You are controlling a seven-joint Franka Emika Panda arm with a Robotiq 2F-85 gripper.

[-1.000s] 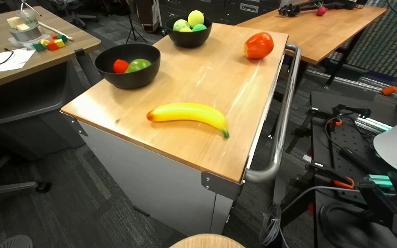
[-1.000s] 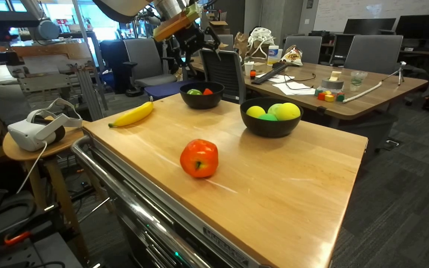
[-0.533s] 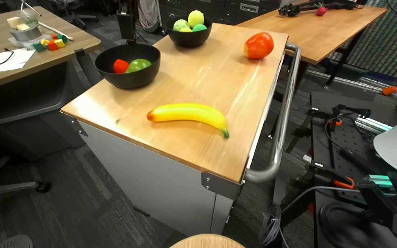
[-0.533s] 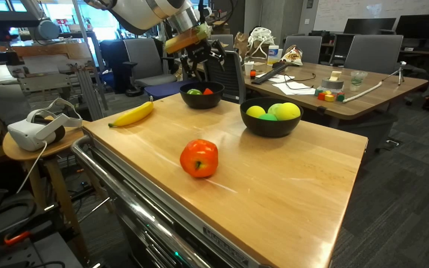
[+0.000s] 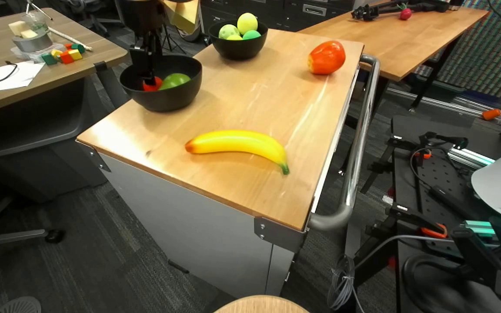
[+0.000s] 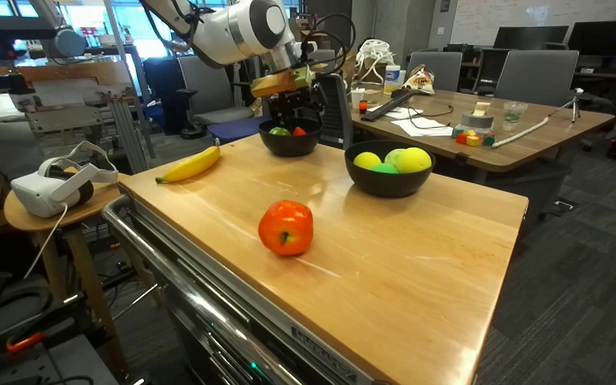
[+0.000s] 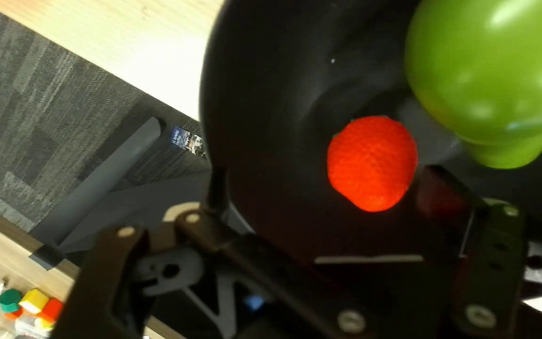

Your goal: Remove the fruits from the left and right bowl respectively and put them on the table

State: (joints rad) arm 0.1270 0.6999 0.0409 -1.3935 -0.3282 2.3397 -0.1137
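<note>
"Gripper [image 7: 328, 190], one: jaws wide apart, nothing clasped. What do we list between them?"

"Strawberry [image 7: 372, 165], one, red, dimpled, inside a black bowl [image 7: 261, 94]; contact, we cannot tell. Pear-shaped green fruit [image 7: 487, 70] in the same bowl. Step, as we judge it: lining up a grasp, both bowls yet to be emptied."

"And our next move?"

"Close on the strawberry, lift clear of the rim, set down on the wooden table [image 6: 404, 289], we would say. Second black bowl [image 6: 388, 184], holding yellow and green round fruits [image 6: 414, 160], would follow. Banana [image 6: 190, 164]: on the table, outside both bowls."

"Markings?"

"Nameplate [image 6: 325, 352] along the table's edge: lettering too blurred for us to read. Canister [image 6: 392, 80] and snack bag [image 6: 420, 81] on the far desk [image 6: 538, 147]: labels, illegible. Printed label [image 7: 188, 141] beyond the bowl, wrist view: likewise."
</note>
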